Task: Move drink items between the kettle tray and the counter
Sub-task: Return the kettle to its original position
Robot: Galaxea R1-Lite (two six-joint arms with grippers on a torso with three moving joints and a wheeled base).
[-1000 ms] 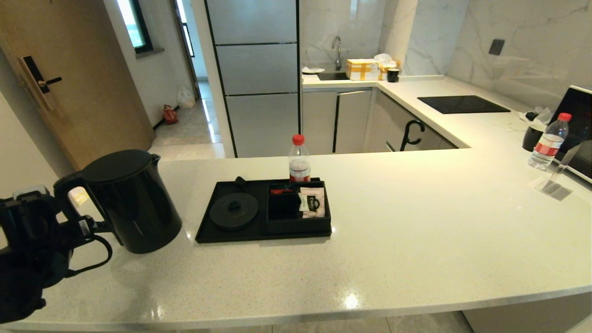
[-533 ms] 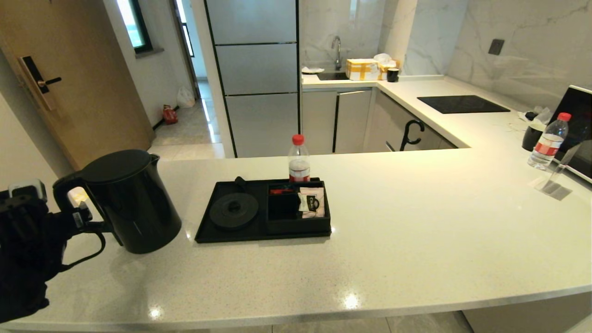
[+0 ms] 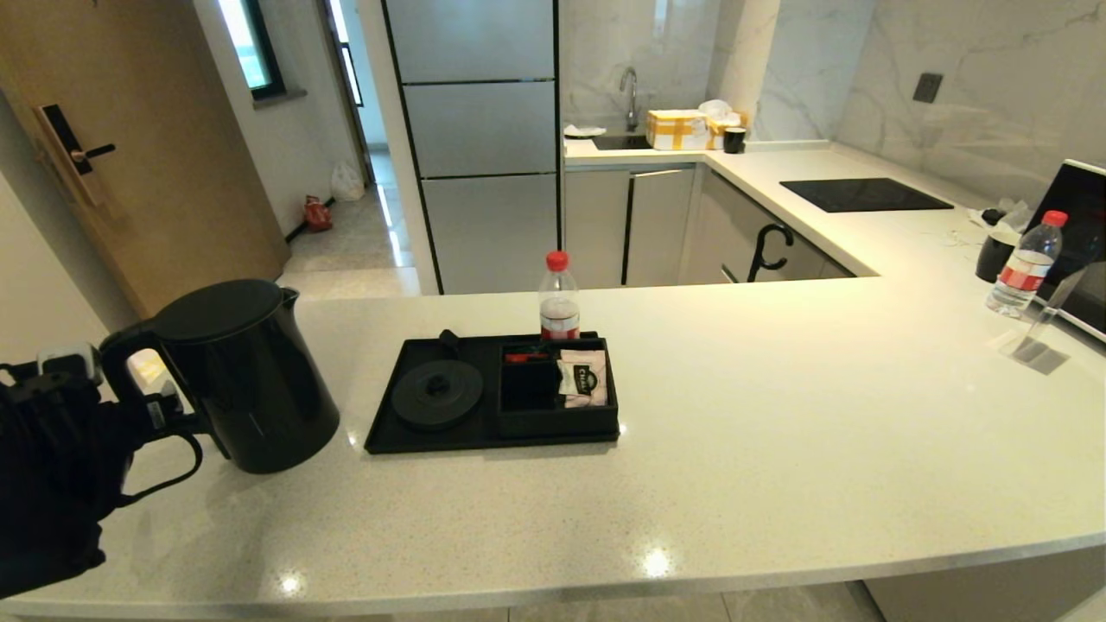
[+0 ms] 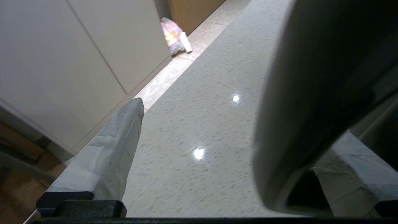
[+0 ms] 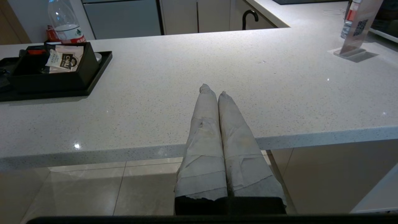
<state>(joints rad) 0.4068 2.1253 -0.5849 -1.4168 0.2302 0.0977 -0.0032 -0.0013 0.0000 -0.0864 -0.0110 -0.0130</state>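
The tall black kettle [image 3: 246,376] stands on the pale speckled counter [image 3: 778,432], to the left of the black kettle tray [image 3: 389,436], whose round base disc [image 3: 436,393] is bare. My left gripper [image 3: 154,408] is at the kettle's loop handle [image 4: 311,109], open. The handle sits between the taped fingers [image 4: 105,155] and nothing is clamped. The whitish sachet [image 3: 583,380] leans in a tray compartment and also appears in the right wrist view [image 5: 65,59]. My right gripper [image 5: 213,91] is shut and empty by the counter's front edge.
A red-capped bottle [image 3: 559,298] stands just behind the tray, and a small red item [image 3: 525,355] lies in it. At the far right are another bottle [image 3: 1024,263] and a clear sign stand [image 3: 1037,345]. The black hob [image 3: 864,194] is at the back.
My left gripper's jaws have spread a little wider at the kettle handle and the arm has drawn back slightly to the left. The kettle has stayed put.
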